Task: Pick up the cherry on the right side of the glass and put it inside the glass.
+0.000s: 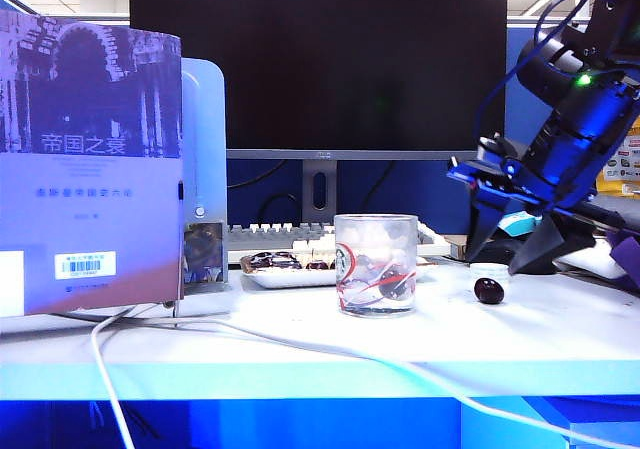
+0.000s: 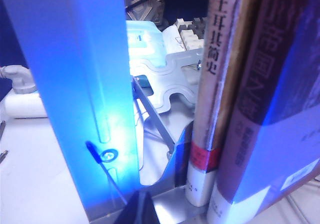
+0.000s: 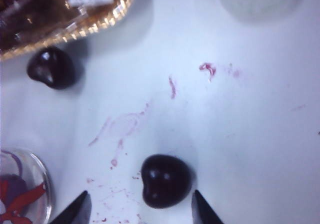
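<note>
The left gripper is out of sight: its wrist view is filled by a blue bookend (image 2: 85, 84) and 2 upright books (image 2: 235, 99). The right gripper (image 1: 515, 254) hangs above the table (image 1: 300, 354) at right, jaws half open, the cherry (image 3: 165, 180) lying on the table between its fingertips (image 3: 204, 210), untouched. Left of it stands the glass (image 1: 376, 264); dark shapes inside may be cherries, though print muddles them.
</note>
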Tool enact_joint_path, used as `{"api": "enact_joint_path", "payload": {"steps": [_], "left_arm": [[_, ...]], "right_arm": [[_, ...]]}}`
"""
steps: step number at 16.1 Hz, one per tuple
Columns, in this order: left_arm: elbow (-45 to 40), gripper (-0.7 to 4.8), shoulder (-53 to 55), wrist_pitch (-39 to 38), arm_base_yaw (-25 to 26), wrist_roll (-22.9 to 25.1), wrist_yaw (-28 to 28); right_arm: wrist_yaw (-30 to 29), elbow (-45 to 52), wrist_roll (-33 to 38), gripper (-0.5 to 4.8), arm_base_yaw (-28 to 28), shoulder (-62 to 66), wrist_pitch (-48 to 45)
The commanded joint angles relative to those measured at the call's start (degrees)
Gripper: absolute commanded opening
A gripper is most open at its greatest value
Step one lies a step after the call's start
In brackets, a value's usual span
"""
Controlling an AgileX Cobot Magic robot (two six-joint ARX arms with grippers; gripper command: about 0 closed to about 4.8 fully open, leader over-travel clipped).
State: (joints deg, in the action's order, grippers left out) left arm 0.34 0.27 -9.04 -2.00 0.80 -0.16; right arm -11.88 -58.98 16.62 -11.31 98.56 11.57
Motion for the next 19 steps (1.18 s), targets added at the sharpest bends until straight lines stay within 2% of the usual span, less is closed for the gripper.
{"api": "enact_joint_path", "payload": {"steps": [1, 5, 19], "left_arm": [[0.0, -0.05, -0.2, -0.7, 0.0, 0.2, 0.2], [0.0, -0.05, -0.2, -0.7, 0.0, 0.2, 0.2], [0.0, -0.05, -0.2, -0.7, 0.0, 0.2, 0.2]], "right_arm": [[0.6, -0.2, -0.4, 2.68, 0.0, -0.2, -0.4], [2.0, -0.2, -0.4, 2.69, 0.0, 0.1, -2.9], [1.6, -2.8, -0.4, 2.7, -0.1, 7.2, -2.5]]}}
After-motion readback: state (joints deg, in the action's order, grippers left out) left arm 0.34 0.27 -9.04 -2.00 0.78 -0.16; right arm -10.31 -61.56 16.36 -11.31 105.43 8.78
